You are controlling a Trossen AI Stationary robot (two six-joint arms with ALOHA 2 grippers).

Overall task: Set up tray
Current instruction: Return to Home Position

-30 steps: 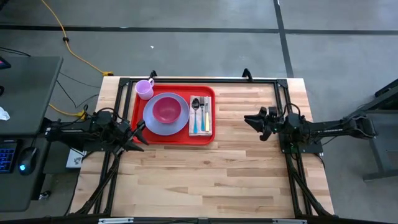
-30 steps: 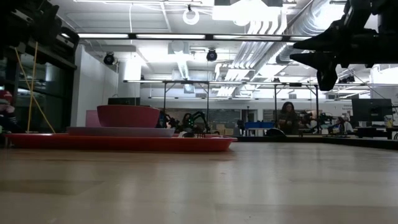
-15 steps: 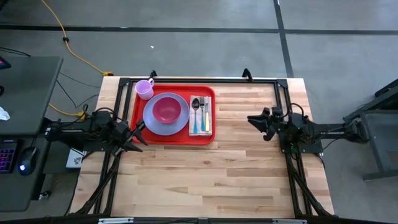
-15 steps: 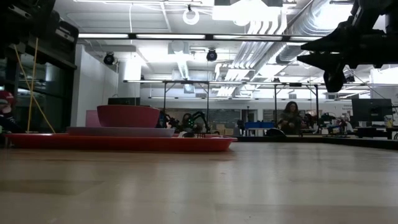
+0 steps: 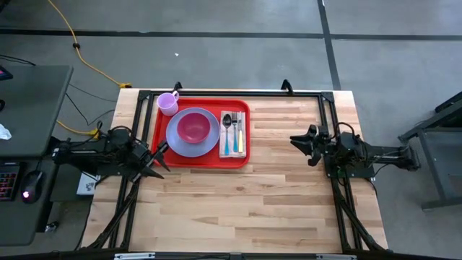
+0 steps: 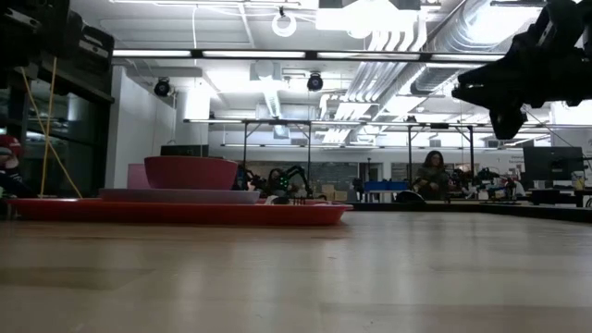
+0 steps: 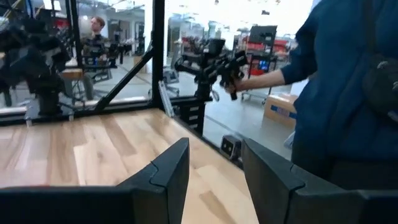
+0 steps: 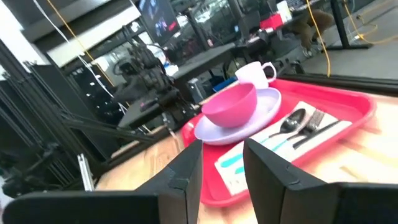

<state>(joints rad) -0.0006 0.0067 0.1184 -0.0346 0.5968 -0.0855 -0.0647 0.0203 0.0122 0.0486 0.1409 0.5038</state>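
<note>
You're seeing the tray (image 5: 202,163) sitting on the left arm's side of the worktop (image 5: 253,209), carrying a lavender plate (image 5: 180,148) with a pink bowl (image 5: 193,127), a mug (image 5: 167,103) and a napkin (image 5: 243,134) with cutlery laid on it. The left end effector (image 5: 162,156) is hovering just beside the tray's near-left corner with its fingers standing apart. The right end effector (image 5: 302,149) is hanging well apart from the tray near the worktop's right edge, fingers also apart and pointing toward the tray.
</note>
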